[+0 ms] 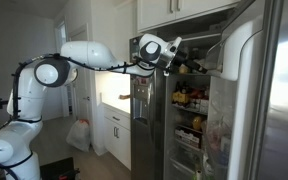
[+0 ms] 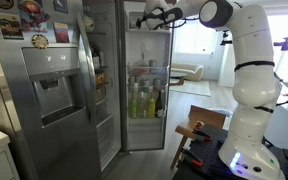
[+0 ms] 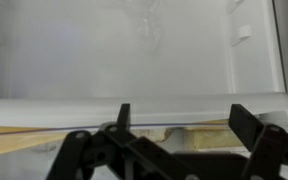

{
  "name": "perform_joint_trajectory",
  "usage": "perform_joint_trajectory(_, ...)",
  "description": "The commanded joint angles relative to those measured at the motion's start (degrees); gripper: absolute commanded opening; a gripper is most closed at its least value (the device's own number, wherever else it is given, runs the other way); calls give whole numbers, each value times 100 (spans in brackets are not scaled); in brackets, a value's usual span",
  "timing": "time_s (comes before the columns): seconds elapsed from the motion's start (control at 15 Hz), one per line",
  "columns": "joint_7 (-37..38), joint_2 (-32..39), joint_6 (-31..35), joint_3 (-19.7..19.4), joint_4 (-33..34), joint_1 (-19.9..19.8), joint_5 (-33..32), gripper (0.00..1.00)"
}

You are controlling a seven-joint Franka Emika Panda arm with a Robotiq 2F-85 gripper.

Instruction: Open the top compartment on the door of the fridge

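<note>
- The step in hand looks like the approach. The gripper [image 1: 177, 57] hangs high in the middle of an exterior view, at the top of the open fridge [image 1: 189, 115], and is not yet on the part it must work.
- The top compartment [image 1: 236, 45] sits in the upper right of that view. It is a white bulging cover at the head of the inner lining of the door [image 1: 276, 110]. It appears closed, and the gripper is beside it and apart from it, towards the frame's centre.
- In the wrist view the two dark fingers [image 3: 124, 118] rise from the bottom edge, spread wide with nothing between them. The tool is released and empty.
- Ahead of the fingers a white ledge [image 3: 134, 102] runs across the frame under a plain white face. I cannot tell from this view whether that face is the compartment's cover or the fridge's inner wall.
- Bottles [image 2: 144, 100] stand on the lit shelves in the centre of an exterior view, well below the gripper and clear of the work.
- As I judge it, the next move calls for swinging toward the door lining at the right of the frame. The fingers should meet the lower edge of the bulging cover, catch or pinch that lip, and lift it upward and outward along its hinge.
- The glossy, rounded plastic is likely to slip, so a firm purchase on the edge matters more than speed.
</note>
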Motion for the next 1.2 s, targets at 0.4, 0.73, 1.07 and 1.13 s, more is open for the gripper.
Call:
perform_joint_trajectory(0.4, 341, -295, 249, -82, 40, 94, -629, 100)
perform_joint_trajectory(0.73, 392, -336, 441, -80, 139, 93, -893, 100)
perform_joint_trajectory(1.07, 248, -205, 307, -34, 353, 4, -708, 100)
perform_joint_trajectory(1.13, 241, -180, 292, -34, 402, -16, -669, 100)
